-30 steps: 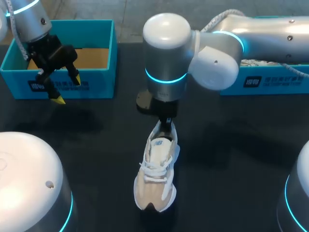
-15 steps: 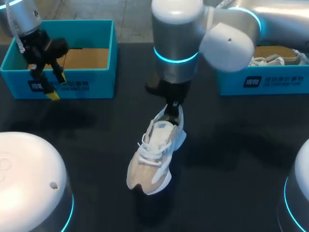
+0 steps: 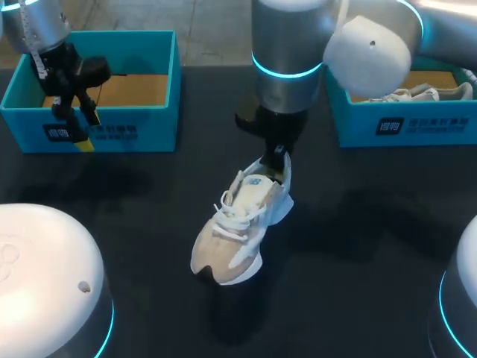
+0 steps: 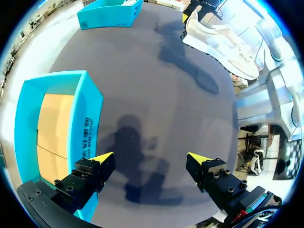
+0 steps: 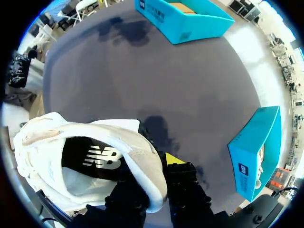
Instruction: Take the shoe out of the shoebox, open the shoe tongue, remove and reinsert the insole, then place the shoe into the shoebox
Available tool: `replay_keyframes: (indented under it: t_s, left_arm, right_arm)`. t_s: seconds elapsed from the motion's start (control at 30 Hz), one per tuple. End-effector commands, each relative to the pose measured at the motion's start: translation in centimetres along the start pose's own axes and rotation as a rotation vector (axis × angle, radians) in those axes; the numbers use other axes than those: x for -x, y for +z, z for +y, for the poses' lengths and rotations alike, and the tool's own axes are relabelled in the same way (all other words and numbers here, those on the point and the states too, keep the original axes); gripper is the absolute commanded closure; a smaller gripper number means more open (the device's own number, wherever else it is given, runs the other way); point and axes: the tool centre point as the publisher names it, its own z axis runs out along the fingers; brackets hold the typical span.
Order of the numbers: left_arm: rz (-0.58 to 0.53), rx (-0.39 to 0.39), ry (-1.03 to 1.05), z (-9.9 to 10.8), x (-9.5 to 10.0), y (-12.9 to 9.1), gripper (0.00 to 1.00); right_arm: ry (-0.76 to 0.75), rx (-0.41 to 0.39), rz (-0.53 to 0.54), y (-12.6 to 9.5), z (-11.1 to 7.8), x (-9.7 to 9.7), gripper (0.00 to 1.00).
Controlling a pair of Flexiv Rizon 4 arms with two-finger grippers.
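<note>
A white and beige sneaker (image 3: 237, 224) hangs heel-up over the middle of the black table, toe pointing toward the front left. My right gripper (image 3: 277, 165) is shut on its heel collar. In the right wrist view the white collar (image 5: 137, 156) runs between the fingers of my right gripper (image 5: 154, 166), and the black insole (image 5: 92, 159) shows inside the shoe. My left gripper (image 3: 74, 123) hovers open at the front wall of the empty teal shoebox (image 3: 168, 89). The left wrist view shows my left gripper (image 4: 149, 159) holding nothing, the shoebox (image 4: 88, 118) beside it and the sneaker (image 4: 223, 40) far ahead.
A second teal shoebox (image 3: 402, 123) at the back right holds another white shoe (image 3: 417, 94). It also shows in the right wrist view as the shoebox (image 5: 251, 156) and in the left wrist view as the shoebox (image 4: 109, 12). Two white domed arm bases (image 3: 45, 283) stand at the front corners.
My right arm has carried the sneaker back and to the right, and its toe has swung toward the left. My left gripper has shifted slightly left along the empty box.
</note>
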Motion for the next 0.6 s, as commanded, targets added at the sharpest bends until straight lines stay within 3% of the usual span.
replay_keyframes:
  t_s: [0.03, 0.17, 0.3, 0.47, 0.6]
  left_arm:
    - [-0.002, 0.001, 0.000, 0.1, -0.1, 0.0, 0.00]
    - [-0.002, 0.001, 0.000, 0.1, -0.1, 0.0, 0.00]
    - [0.012, -0.016, -0.064, 0.5, 0.1, -0.9, 0.00]
    - [0.026, -0.036, -0.219, 2.2, 0.4, -2.5, 0.00]
    - [0.043, -0.041, -0.360, 4.4, 1.1, -3.7, 0.00]
  right_arm:
    - [-0.001, 0.003, 0.002, -0.1, -0.1, 0.0, 1.00]
    - [-0.017, 0.009, -0.005, -0.1, -0.1, 0.1, 1.00]
    - [-0.112, 0.010, -0.090, -1.1, -0.4, 1.0, 1.00]
    - [-0.231, 0.036, -0.131, -2.9, -1.5, 3.2, 1.00]
    - [-0.256, -0.009, -0.159, -4.5, -2.1, 5.4, 1.00]
